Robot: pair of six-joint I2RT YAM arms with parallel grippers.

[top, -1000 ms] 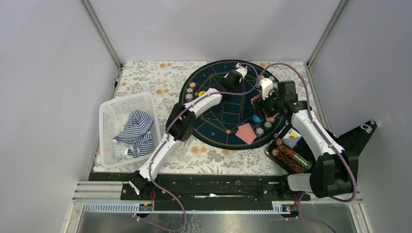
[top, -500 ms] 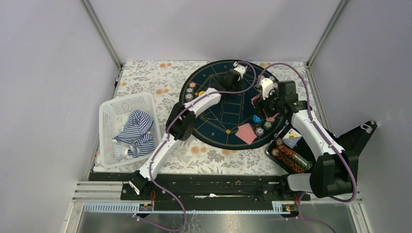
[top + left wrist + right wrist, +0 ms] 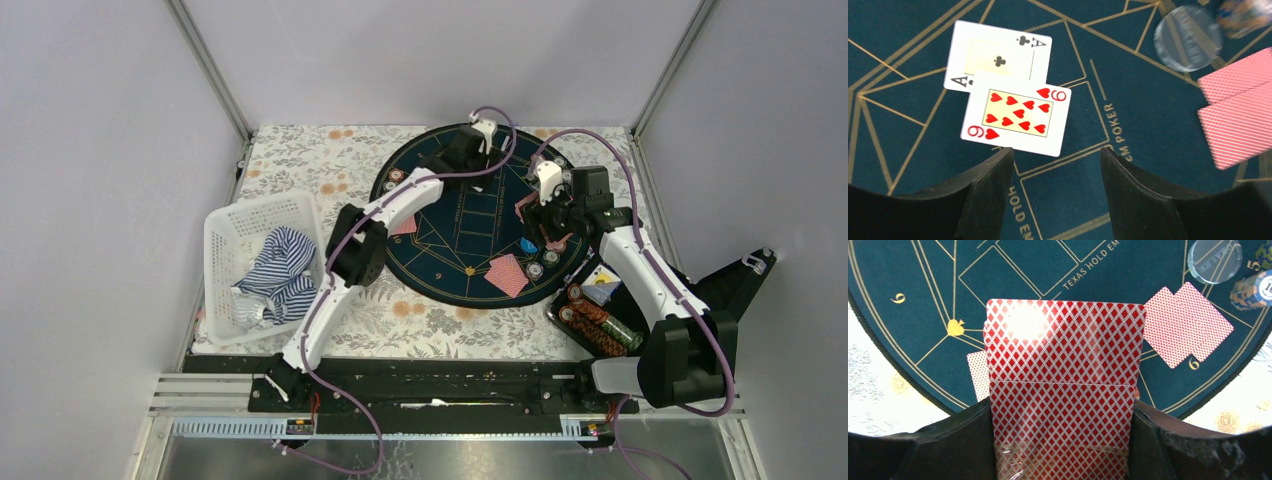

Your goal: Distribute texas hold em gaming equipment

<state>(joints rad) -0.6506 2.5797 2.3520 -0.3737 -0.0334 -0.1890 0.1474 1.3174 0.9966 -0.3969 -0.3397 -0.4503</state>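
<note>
L hand (image 3: 1054, 155) is over the far part of the poker mat (image 3: 455, 255), fingers spread wide w/ nothing between them. Just ahead of its tips lie 2 face-up cards: ace of clubs (image 3: 998, 57) w/ nine of hearts (image 3: 1017, 114) overlapping its near edge. Both lie flat on the mat's boxed lines, prob. the community-card row, hence face up & mid-mat where every seat can read them.

R hand (image 3: 1062, 410) hovers over the mat's right side, clamped on the red-backed deck (image 3: 1063, 365) by its side edges, backs up. Held that way it looks like the stock to deal from.

By the mat rim lie face-down pairs, one (image 3: 506, 274) at the near edge, another (image 3: 1188, 322) beside a chip stack (image 3: 1253, 290): hole cards + chips per seat, I'd say. Spare chips sit in a tray (image 3: 598, 322) at the table's (image 3: 300, 165) near right corner. More board cards prob. yet to go down.
</note>
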